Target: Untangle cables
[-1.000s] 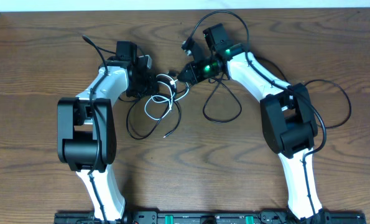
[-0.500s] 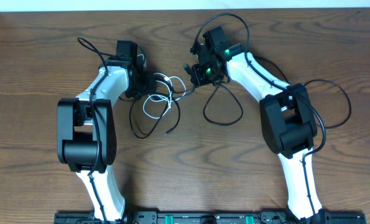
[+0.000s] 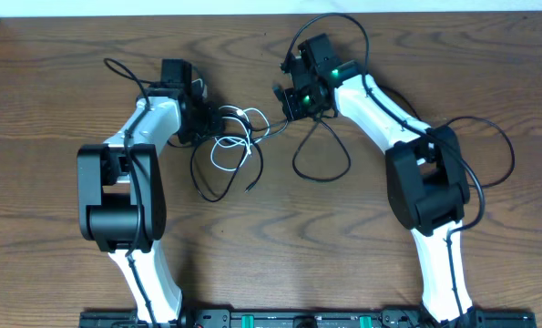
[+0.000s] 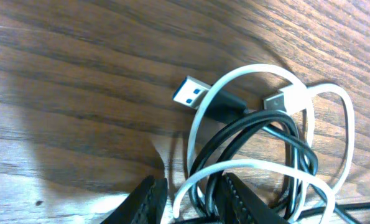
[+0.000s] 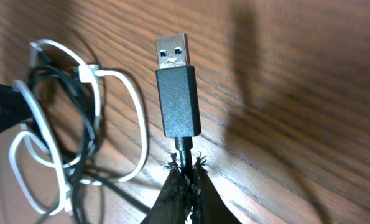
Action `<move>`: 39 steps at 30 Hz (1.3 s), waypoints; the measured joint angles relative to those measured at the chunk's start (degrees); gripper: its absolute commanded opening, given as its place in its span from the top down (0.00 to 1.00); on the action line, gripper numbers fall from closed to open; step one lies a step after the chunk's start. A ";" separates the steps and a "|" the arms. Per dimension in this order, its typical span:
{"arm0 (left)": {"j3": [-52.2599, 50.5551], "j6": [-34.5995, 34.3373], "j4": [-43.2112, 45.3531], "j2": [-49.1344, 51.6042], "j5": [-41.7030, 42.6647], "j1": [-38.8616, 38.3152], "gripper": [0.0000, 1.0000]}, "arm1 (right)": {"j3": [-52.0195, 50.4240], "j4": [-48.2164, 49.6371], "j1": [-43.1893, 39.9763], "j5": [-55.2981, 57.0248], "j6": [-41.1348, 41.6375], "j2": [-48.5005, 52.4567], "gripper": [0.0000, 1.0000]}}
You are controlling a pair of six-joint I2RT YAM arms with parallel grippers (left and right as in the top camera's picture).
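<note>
The wooden table (image 3: pixel 52 137) fills the overhead view. The left arm (image 3: pixel 125 182) and right arm (image 3: pixel 425 182) both reach toward the upper middle of the frame. The cables (image 3: pixel 234 141) lie there in a loose tangle, between the two arm tips. The left jaws stand partly apart with the white cable (image 4: pixel 194 127) and black strands running between them; whether they pinch cannot be told. The right jaws are pressed together on a black cable (image 5: pixel 183 149), just behind its USB plug (image 5: pixel 177 102). In the left wrist view, a blue-tipped plug (image 4: pixel 191 92) and a white plug (image 4: pixel 285 98) rest on the table.
</note>
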 measured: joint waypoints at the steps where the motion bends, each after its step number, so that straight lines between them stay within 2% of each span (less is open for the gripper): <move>1: -0.02 0.00 -0.07 0.00 0.76 0.42 0.66 | 0.00 0.00 0.00 0.02 0.00 -0.52 0.99; 10: -0.11 -1.70 -0.87 0.22 4.81 3.67 0.66 | 0.02 -0.22 0.00 3.13 0.00 -2.78 0.99; 11: -0.11 -1.92 -0.98 0.24 5.07 4.09 0.66 | 0.02 -0.22 0.00 3.30 0.00 -2.78 0.95; 12: -0.11 -2.19 -1.03 0.26 5.25 4.39 0.66 | 0.02 -0.20 0.00 3.52 0.00 -2.78 0.91; 14: -0.11 -2.80 -1.16 0.31 5.40 5.05 0.66 | 0.02 -0.20 0.00 4.17 0.07 -2.78 0.77; 18: -0.11 -3.19 -1.20 0.31 5.53 5.84 0.66 | 0.02 0.07 -0.09 4.92 0.04 -2.78 0.45; 22: -0.11 -3.93 -1.20 0.31 5.51 5.95 0.66 | 0.02 0.94 -0.17 5.03 0.39 -2.78 0.27; 26: -0.11 -4.31 -1.20 0.31 5.51 5.95 0.66 | 0.02 1.40 -0.17 2.67 0.83 -2.78 0.04; 27: -0.11 -4.33 -1.20 0.31 5.51 5.95 0.66 | 0.02 1.60 -0.15 1.27 0.98 -2.78 0.01; 33: -0.11 -4.46 -1.18 0.31 5.51 5.95 0.66 | 0.00 1.68 1.33 -4.55 9.14 -2.78 0.01; 34: -0.11 -4.46 -1.20 0.31 5.51 5.95 0.66 | 0.00 1.57 1.84 -4.96 11.15 -2.78 0.05; 37: -0.11 -4.48 -1.20 0.31 5.51 5.95 0.66 | -0.15 1.01 3.74 -5.60 17.49 -2.78 0.28; 39: -0.11 -4.48 -1.20 0.31 5.51 5.95 0.66 | -0.31 0.66 5.11 -5.09 21.55 -2.78 0.32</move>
